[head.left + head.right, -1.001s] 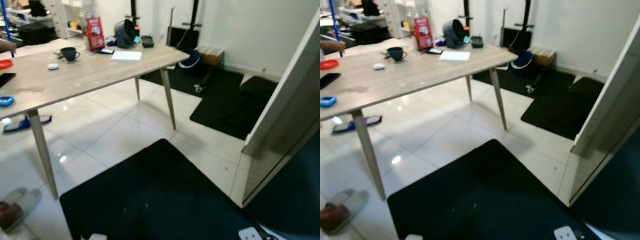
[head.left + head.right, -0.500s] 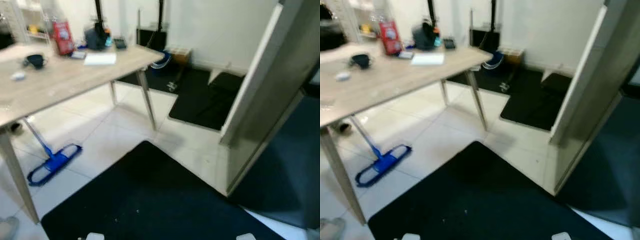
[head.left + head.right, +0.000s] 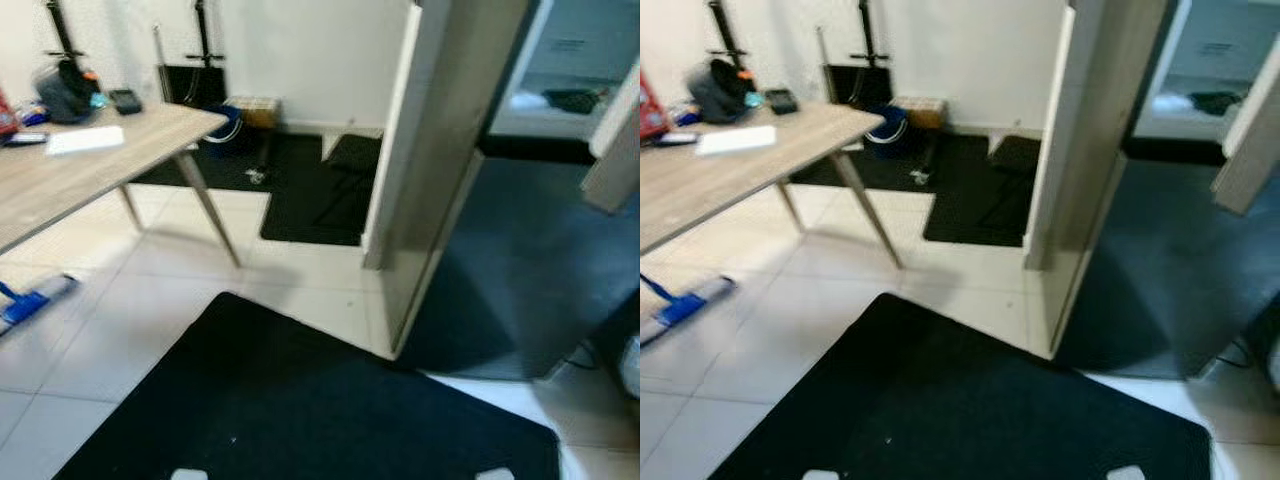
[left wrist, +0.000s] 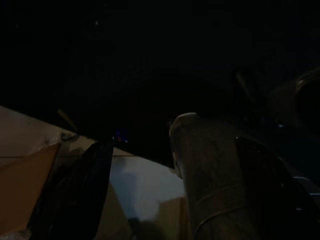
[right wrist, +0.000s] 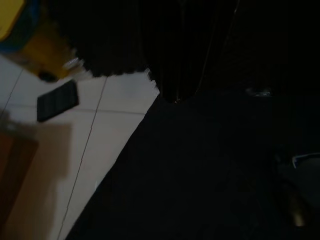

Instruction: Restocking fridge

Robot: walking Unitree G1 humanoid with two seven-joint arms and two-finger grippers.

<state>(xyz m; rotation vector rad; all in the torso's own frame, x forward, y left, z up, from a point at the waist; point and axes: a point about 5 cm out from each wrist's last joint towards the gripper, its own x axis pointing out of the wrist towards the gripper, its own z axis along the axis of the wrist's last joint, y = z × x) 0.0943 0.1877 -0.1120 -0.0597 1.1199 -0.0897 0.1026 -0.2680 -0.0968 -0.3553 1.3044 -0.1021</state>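
Ahead, a tall white-edged panel (image 3: 425, 170), possibly the fridge's side or door though that cannot be told, stands upright on the tiled floor (image 3: 130, 310). To its left the floor lies open as far as the wooden counter (image 3: 90, 165), whose slanted leg (image 3: 208, 210) comes nearest the panel, with bare tiles between. A large black mat (image 3: 300, 400) spreads in front of the panel's foot, one corner pointing toward it. A second dark mat (image 3: 310, 190) lies behind, against the wall. A blue mop head (image 3: 25, 300) rests left of the counter's leg. Right of the panel, a dark upright surface runs into shade. Left end effector (image 4: 165, 200): two black fingers show, spread wide and released. Right end effector: state cannot be told.
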